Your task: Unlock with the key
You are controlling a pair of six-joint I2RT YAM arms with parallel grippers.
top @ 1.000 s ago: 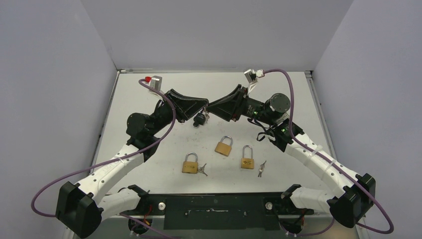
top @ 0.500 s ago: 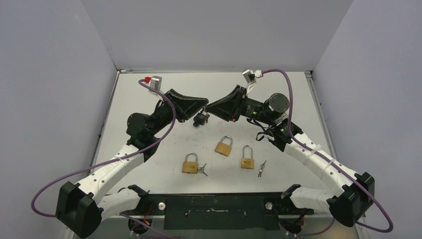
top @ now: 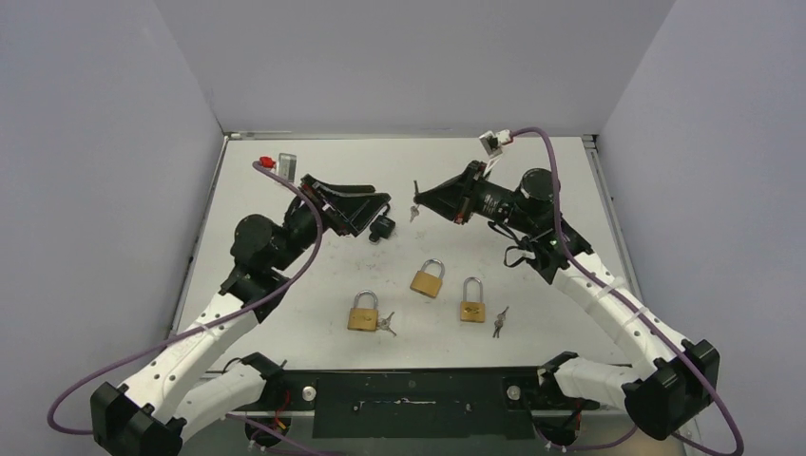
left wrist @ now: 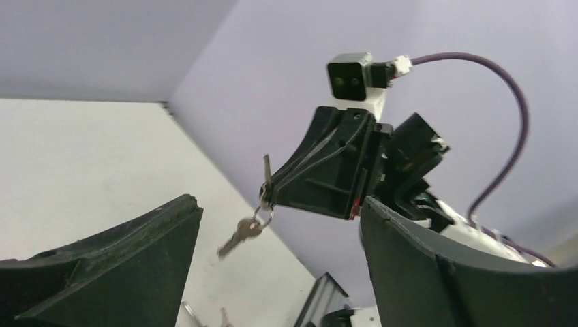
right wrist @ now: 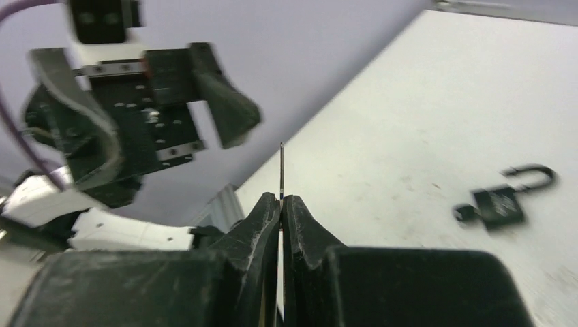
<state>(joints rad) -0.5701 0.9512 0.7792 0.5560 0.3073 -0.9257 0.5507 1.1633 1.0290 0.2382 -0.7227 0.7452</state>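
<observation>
Squeezing the key (right wrist: 281, 170) is the right pincer (right wrist: 281, 199); left cam, unlike right, catches the spare key (left wrist: 238, 235) dangling. Left pincer (top: 380, 211) gapes.

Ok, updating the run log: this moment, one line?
left gripper open | right gripper shut on small silver key | black padlock on table, shackle open

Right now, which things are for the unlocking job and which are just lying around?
For the job: key, pinched in the right gripper; black padlock, on the table by the open left gripper.

Lying about: left brass padlock, middle brass padlock, right brass padlock, spare keys beside the outer two.
</observation>
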